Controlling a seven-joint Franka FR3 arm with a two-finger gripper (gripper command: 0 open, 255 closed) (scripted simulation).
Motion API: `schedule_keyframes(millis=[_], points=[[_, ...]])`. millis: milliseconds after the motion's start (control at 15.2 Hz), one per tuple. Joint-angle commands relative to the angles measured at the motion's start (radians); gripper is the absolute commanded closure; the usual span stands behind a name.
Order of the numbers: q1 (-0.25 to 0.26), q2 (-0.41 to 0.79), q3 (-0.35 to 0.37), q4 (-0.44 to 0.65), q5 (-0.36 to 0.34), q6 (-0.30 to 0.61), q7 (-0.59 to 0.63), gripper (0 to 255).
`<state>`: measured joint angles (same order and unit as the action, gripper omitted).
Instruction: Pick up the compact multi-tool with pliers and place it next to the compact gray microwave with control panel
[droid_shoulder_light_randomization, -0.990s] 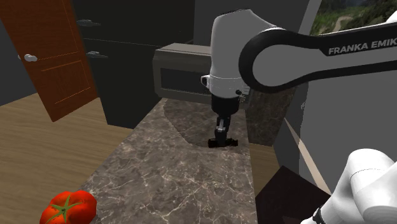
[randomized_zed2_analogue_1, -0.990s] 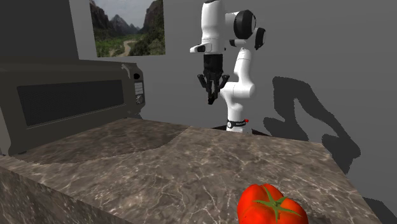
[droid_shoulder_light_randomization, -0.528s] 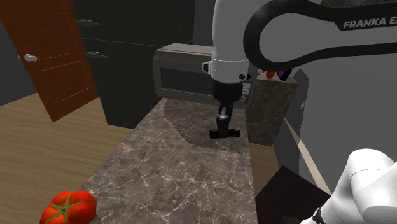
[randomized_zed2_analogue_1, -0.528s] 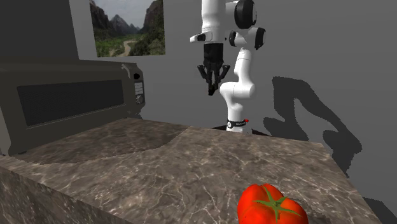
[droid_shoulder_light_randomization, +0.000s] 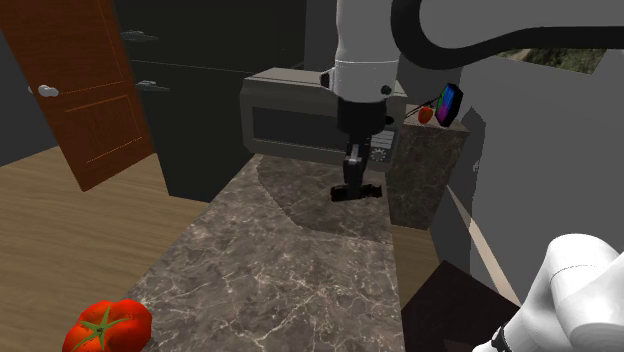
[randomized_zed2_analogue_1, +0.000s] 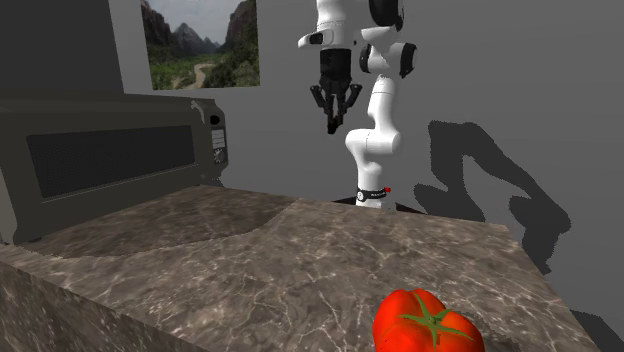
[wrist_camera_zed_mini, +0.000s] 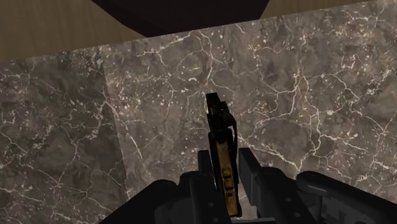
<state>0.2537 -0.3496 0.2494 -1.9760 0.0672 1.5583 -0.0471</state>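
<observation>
Since a second ago the arm (droid_shoulder_light_randomization: 365, 40) has climbed, and the end effector (droid_shoulder_light_randomization: 352, 183) hangs higher over the counter (droid_shoulder_light_randomization: 290, 270), with the multi-tool (droid_shoulder_light_randomization: 357, 192) carried up with it. We see the two black fingers (wrist_camera_zed_mini: 249, 168) clamped on the tool. In the wrist view it sticks out between them, tan along the handle and black at the head, with the marble below it. In the shoulder view the tool shows as a short dark bar across the fingertips, in the air in front of the microwave (droid_shoulder_light_randomization: 290, 118), toward the right end of that box as the view has it. A tomato (droid_shoulder_light_randomization: 107, 325) sits at the counter's near end, well apart from the tool.
</observation>
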Motion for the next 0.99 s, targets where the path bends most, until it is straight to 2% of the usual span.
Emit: schedule_keyframes(millis=[0, 924], points=[[-0.001, 0.003, -0.001, 0.032, -0.001, -0.029, 0.001, 255], [-0.006, 0.067, 0.000, 0.286, -0.014, -0.221, 0.011, 255]])
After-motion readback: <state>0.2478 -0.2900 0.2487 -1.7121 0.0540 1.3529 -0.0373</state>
